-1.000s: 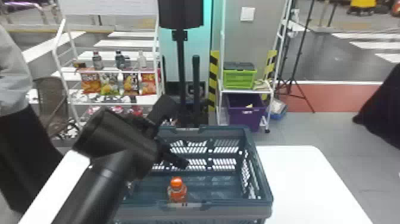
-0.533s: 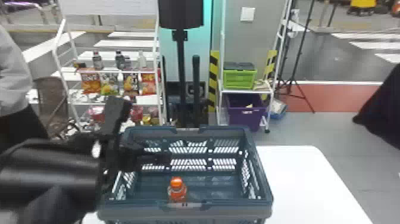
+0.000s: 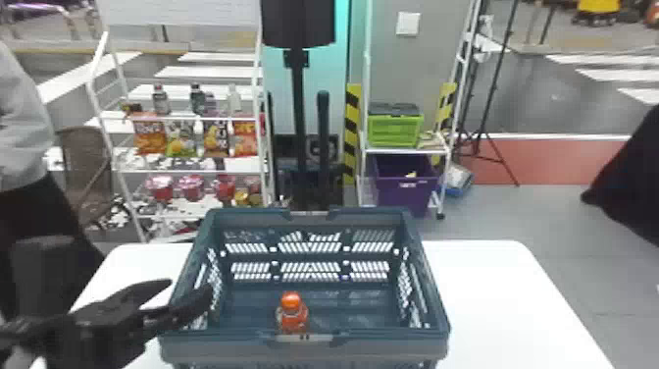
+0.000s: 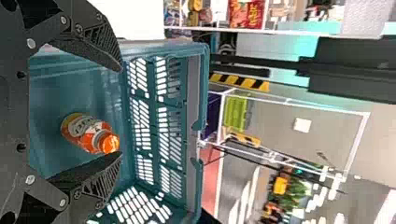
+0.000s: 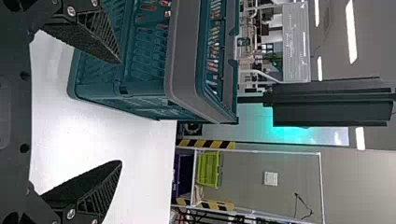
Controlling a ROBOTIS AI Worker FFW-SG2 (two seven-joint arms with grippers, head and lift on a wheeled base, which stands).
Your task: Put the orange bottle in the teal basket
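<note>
Orange bottle (image 3: 292, 316) standing inside the teal basket (image 3: 377, 347), by its 6 o'clock wall
In the head view it lies just past 3 o'clock from the left jaws, the nearer, long axis upright; these and the right jaws gape wide, empty; backing off looks next

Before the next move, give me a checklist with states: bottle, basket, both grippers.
1. Orange bottle inside basket: ok.
2. Bottle upright, cap up: ok.
3. Left gripper open, bottle released: ok.
4. Left gripper clear of basket's left wall: cannot tell, they overlap in the head view.
5. Right gripper open and empty: ok.
6. Basket on table: ok.
</note>
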